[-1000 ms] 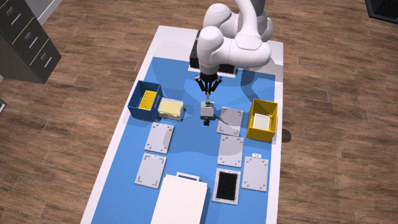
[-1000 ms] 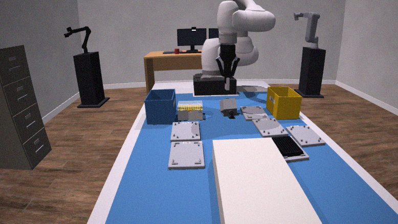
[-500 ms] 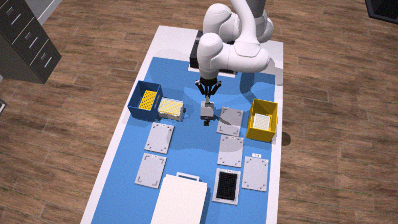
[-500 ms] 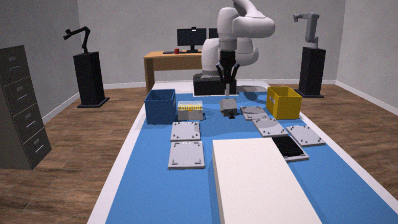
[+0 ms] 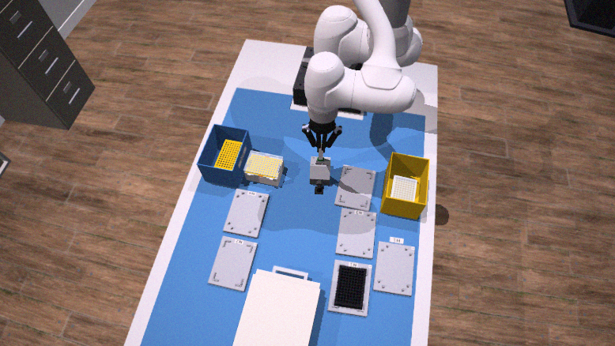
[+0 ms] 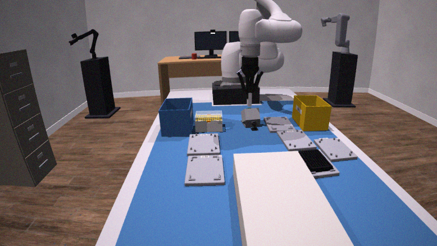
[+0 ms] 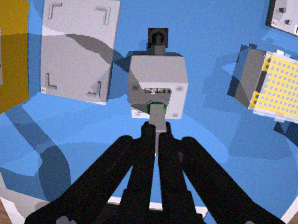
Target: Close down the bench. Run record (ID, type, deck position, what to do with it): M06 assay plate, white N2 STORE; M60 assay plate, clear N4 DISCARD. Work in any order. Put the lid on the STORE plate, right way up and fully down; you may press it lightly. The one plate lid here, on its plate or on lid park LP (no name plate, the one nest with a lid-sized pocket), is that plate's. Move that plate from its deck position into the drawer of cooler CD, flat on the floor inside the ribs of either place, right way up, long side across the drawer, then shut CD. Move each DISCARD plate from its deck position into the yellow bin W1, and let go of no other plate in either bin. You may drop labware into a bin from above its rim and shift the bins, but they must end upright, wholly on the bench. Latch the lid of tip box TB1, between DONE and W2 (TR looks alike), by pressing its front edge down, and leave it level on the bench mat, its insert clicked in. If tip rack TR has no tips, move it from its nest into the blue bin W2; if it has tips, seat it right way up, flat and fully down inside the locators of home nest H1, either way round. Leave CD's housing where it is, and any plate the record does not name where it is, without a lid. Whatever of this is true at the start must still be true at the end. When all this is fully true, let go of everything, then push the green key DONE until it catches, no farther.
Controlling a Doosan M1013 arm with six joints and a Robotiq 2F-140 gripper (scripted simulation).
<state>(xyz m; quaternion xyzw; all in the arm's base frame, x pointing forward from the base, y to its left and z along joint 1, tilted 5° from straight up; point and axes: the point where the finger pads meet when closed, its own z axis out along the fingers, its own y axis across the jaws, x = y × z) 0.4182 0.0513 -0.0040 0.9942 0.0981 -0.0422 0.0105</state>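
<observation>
Pressing DONE key (image 7: 157, 107): gripper (image 7: 157, 121) fully closed, holding nothing, tip on the green key atop its grey box (image 5: 320, 172) mid-bench. Looks like a stiff button, so no grasp; push straight down on its centre, lightly. Blue bin (image 5: 211, 151) holds a yellow rack (image 5: 228, 153); yellow bin (image 5: 396, 198) holds a clear plate (image 5: 404, 187).

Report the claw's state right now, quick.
Claw: shut, holding nothing, fingertips down at the green DONE key.
</observation>
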